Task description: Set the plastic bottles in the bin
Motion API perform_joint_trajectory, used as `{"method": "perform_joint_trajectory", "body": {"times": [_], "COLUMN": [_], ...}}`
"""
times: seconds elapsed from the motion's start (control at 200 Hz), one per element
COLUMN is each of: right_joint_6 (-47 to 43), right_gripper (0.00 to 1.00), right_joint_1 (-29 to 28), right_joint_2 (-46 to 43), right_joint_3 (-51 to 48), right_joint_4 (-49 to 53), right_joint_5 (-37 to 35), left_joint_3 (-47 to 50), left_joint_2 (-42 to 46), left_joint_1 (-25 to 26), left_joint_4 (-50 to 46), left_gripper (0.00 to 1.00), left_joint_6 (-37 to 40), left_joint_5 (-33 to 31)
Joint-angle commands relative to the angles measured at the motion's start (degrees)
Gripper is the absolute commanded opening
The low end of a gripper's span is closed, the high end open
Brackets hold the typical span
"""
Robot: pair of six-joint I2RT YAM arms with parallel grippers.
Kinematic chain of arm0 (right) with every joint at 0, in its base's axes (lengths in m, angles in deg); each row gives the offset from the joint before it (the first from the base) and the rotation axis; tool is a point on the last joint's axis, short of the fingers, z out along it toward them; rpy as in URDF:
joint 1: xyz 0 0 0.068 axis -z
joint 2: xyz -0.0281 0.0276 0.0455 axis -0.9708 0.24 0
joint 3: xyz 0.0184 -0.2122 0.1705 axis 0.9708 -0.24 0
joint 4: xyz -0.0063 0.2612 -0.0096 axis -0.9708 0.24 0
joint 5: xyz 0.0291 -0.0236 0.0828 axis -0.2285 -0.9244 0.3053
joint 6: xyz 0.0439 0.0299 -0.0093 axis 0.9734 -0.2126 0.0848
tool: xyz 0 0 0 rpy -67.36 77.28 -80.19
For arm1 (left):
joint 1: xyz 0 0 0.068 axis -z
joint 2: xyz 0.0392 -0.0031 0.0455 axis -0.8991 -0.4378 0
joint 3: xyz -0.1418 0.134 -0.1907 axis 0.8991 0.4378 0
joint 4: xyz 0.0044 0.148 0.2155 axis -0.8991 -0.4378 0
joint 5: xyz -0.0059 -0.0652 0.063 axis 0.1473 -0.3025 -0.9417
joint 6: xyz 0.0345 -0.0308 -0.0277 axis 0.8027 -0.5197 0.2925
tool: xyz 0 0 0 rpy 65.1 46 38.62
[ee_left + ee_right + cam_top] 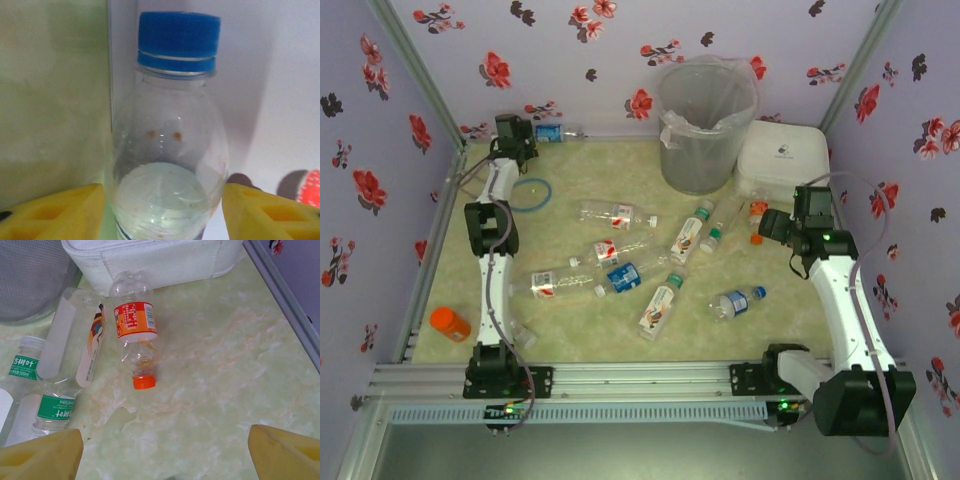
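Yellow fingertips (pixel 55 212) of the left gripper (pixel 162 207) sit closest in the left wrist view, one on each side of a clear blue-capped bottle (pixel 167 150). The jaws stand apart with the bottle's body between them, each fingertip at or just off its wall; whether they press on it cannot be told. This bottle lies in the far left corner of the table (pixel 570 340), against the back wall, its long axis running straight away from the gripper with the cap at the far end, so the jaws straddle it across its width. From above, more plastic bottles (pixel 620 275) lie scattered on their sides across the middle of the table, and the bin (pixel 695 160) stands upright at the back, right of centre and well apart from the left gripper. Just right of the bin is a white box (pixel 150 260). In the right wrist view an orange-capped bottle (pixel 134 335) lies with its base by that box and its cap pointing back toward the right gripper (pixel 165 457), whose jaws are wide apart and hold nothing. The bottle sits ahead of them and a little left, long axis nearly in line with the approach. The right arm looks the nearer to the bin.
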Motion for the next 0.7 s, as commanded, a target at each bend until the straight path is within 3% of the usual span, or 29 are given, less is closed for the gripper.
{"method": "perform_joint_trajectory", "body": {"times": [0.0, 0.27, 0.41, 0.695], "right_joint_6": [0.93, 2.86, 3.30, 3.33], "right_gripper": [0.86, 0.84, 0.84, 0.83], "right_joint_1": [0.43, 0.47, 0.47, 0.47], "right_joint_2": [-1.50, -1.43, -2.03, -5.81], "right_joint_3": [-1.17, -1.11, -0.28, 1.21], "right_joint_4": [-0.40, -0.72, 0.18, 1.71], "right_joint_5": [-2.25, -2.37, -2.33, -1.24], "left_joint_3": [-0.27, 0.25, 7.61, 33.29], "left_joint_2": [-4.83, -4.07, 2.46, 26.19], "left_joint_1": [-0.47, -0.81, -1.38, -2.70], "left_joint_4": [-1.79, 0.01, 5.63, 17.48], "left_gripper": [0.55, 0.28, 0.28, 0.28], "left_joint_6": [-2.39, -0.06, 2.57, 13.97], "left_joint_5": [-1.41, -0.34, 1.92, 6.01]}}
